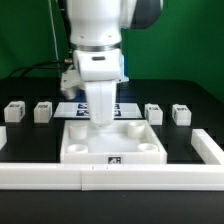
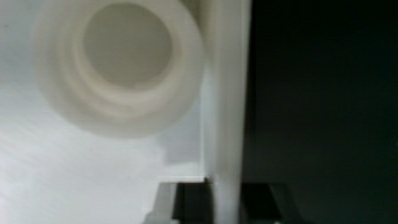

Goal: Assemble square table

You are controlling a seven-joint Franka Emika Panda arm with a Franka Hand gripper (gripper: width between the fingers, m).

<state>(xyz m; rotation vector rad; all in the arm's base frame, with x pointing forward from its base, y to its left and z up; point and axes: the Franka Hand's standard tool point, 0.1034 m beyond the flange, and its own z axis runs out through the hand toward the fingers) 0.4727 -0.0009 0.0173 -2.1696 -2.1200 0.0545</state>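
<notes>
The square table's white slab lies flat in front of the arm, with round corner sockets facing up and a tag on its near side. My gripper reaches straight down onto the slab's far edge. In the wrist view the slab's thin rim runs between my two dark fingers, and my gripper is shut on it. One round socket shows beside the rim. Two small white tagged legs stand at the exterior view's left and two more at its right.
A long white border rail runs along the front, with side arms at the exterior view's left and right. The marker board lies behind the slab, partly hidden by the arm. The tabletop surface is black, with a green backdrop.
</notes>
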